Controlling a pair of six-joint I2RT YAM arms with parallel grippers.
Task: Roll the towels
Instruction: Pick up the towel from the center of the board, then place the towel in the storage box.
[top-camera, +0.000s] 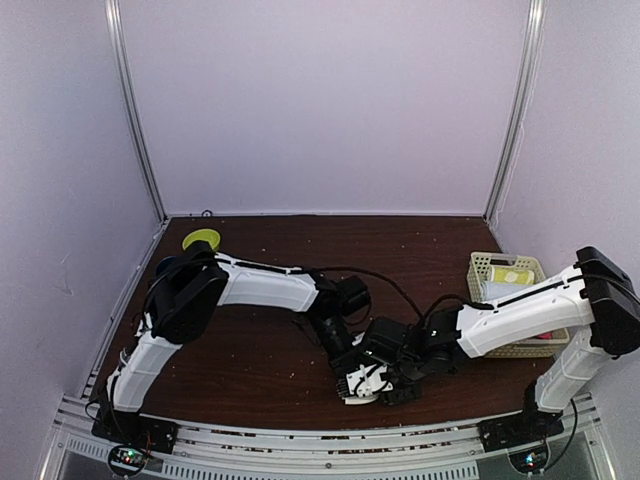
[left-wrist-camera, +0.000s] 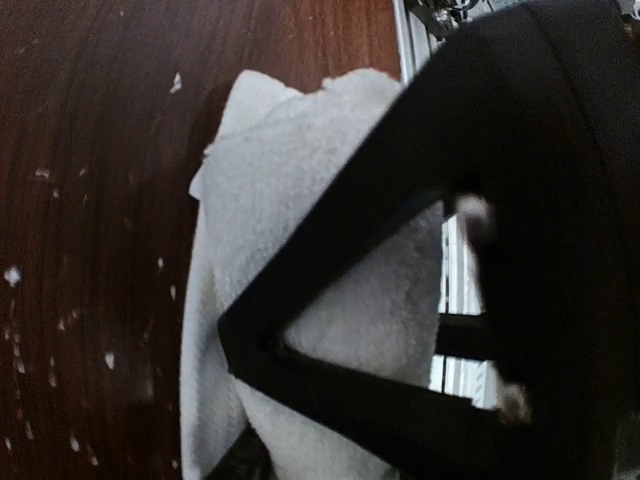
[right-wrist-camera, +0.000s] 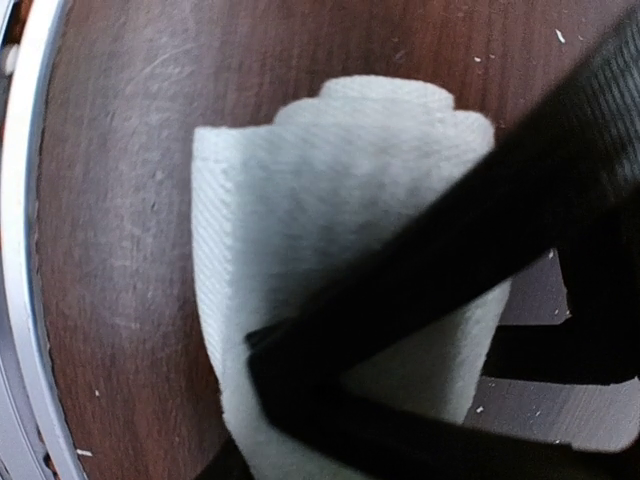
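The cream towel (top-camera: 357, 389) lies partly rolled near the table's front edge, at the middle. Both arms meet over it. In the left wrist view the cream towel (left-wrist-camera: 300, 180) is a thick roll running between my left gripper's (left-wrist-camera: 226, 400) two black fingers; how firmly they press does not show. The right wrist view shows the same towel (right-wrist-camera: 330, 170) with my right gripper (right-wrist-camera: 236, 408) closing but still partly open, its black fingers over the near end. A bit of the pink towel (top-camera: 546, 338) shows at the basket's near right corner.
A cream plastic basket (top-camera: 478, 268) stands at the right, holding a yellow-green towel roll (top-camera: 512, 273). A yellow-green disc (top-camera: 201, 240) lies at the back left. The metal rail of the table's front edge (top-camera: 330, 445) runs close to the towel. Crumbs dot the brown tabletop.
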